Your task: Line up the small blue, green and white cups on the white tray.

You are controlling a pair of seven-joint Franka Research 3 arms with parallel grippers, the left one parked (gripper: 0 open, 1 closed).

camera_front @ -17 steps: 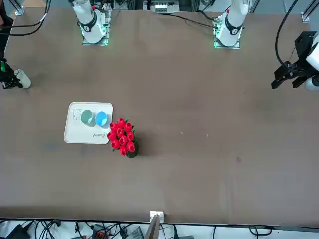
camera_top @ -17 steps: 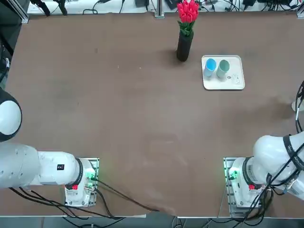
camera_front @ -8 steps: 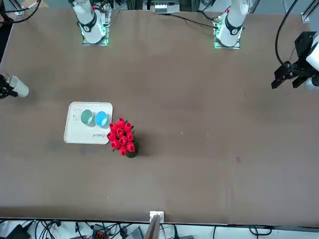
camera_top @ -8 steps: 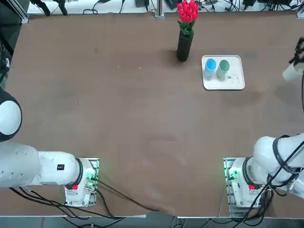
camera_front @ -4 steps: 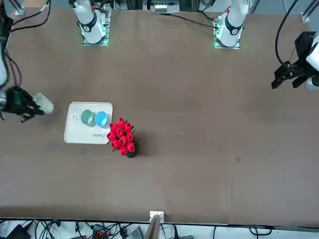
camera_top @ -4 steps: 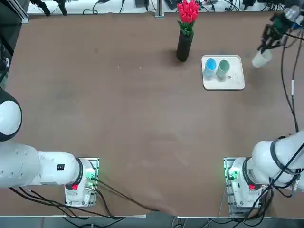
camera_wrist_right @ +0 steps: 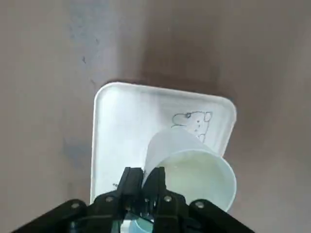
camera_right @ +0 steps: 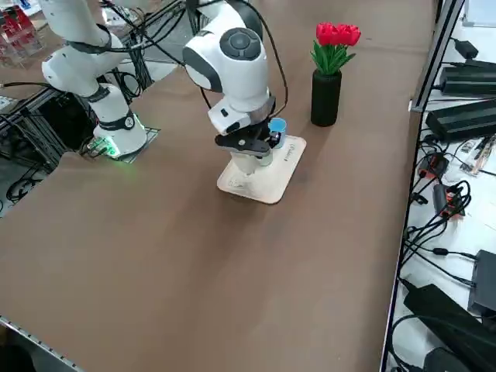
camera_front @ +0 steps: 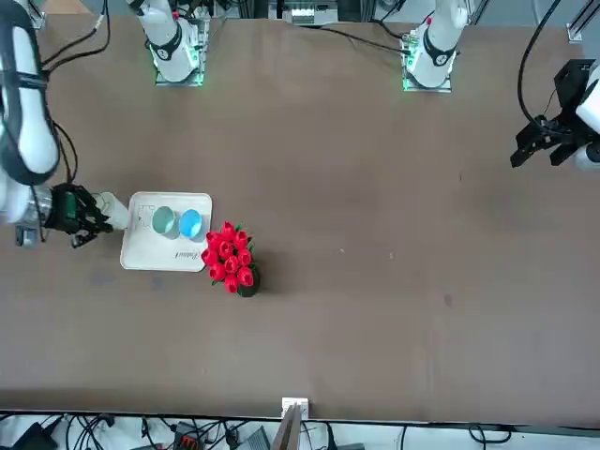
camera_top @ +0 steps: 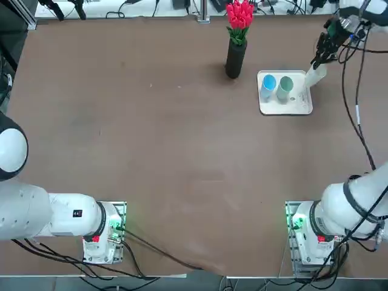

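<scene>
The white tray lies at the far right of the table, with the blue cup and the green cup standing side by side on it. My right gripper is shut on the rim of the white cup, which hangs tilted over the tray's right edge, beside the green cup. In the wrist view the white cup hangs in the gripper above the bare part of the tray. From the front, the white cup sits at the tray's edge.
A tall black vase with red flowers stands just left of the tray, close to the blue cup. Cables run along the table's far edge. The brown tabletop spreads wide to the left and front.
My right gripper has carried the white cup from near the table's right edge leftward to the tray's right side. The blue and green cups have not moved.
</scene>
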